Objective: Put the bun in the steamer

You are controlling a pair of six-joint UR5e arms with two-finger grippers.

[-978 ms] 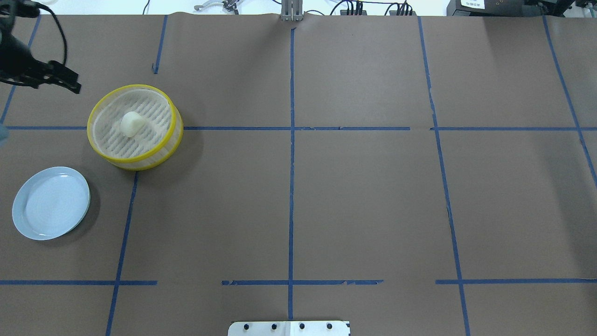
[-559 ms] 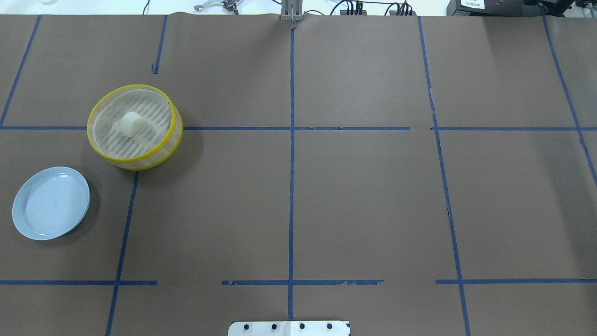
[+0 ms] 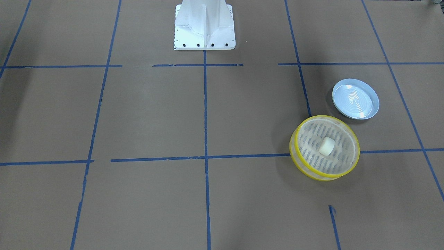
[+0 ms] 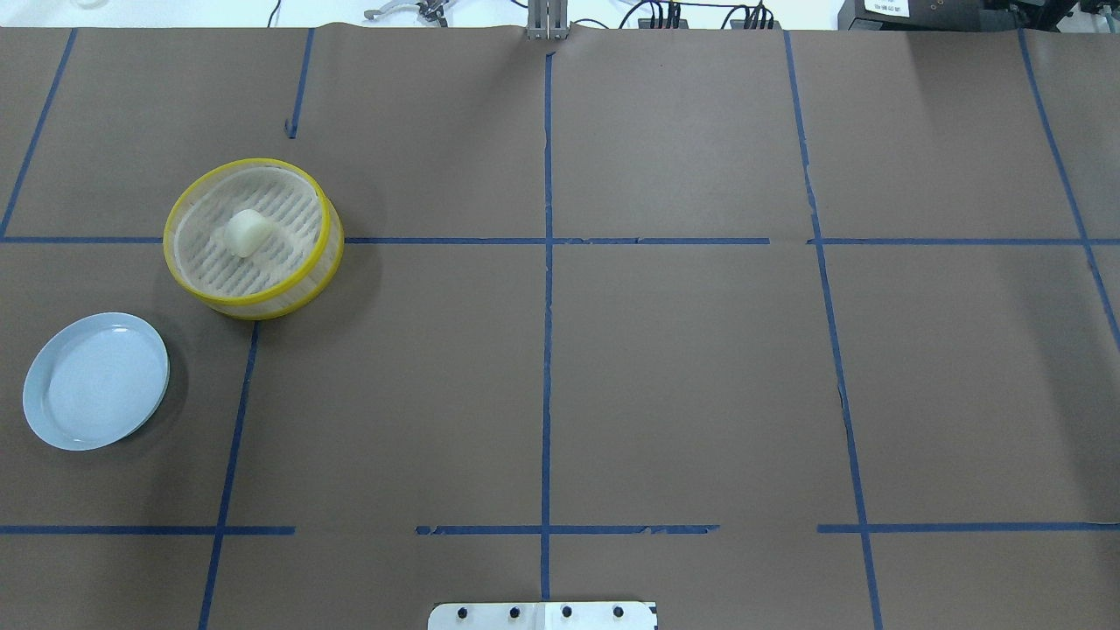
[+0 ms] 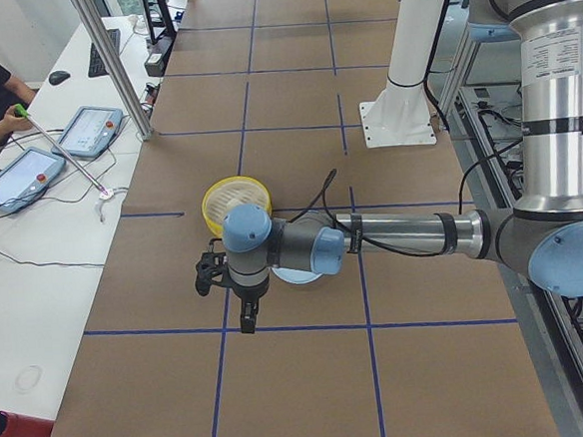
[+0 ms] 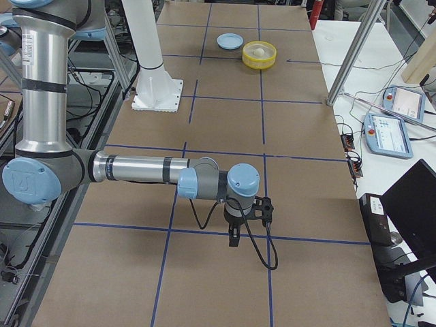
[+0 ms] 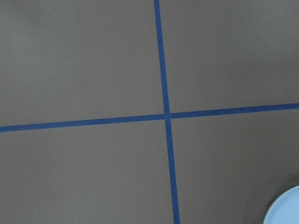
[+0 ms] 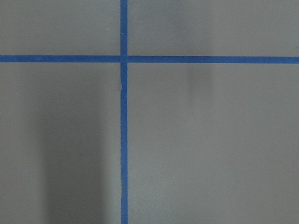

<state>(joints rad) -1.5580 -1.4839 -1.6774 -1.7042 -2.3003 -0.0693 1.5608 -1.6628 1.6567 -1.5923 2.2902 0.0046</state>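
The cream-white bun lies inside the yellow-rimmed steamer on its slotted base, near the middle. It also shows in the front view, bun in steamer, and far off in the right view. No gripper touches either. My left gripper shows only in the left side view, hanging above the table on the near side of the steamer; I cannot tell if it is open. My right gripper shows only in the right side view, far from the steamer; I cannot tell its state.
A pale blue ridged plate sits bare beside the steamer, nearer the robot; it also shows in the front view. The white robot base stands at the table's robot-side edge. Blue tape lines grid the brown table cover.
One second ago my left gripper was at the overhead view's top left corner; it has since left that view. The bun, steamer and plate have not moved.
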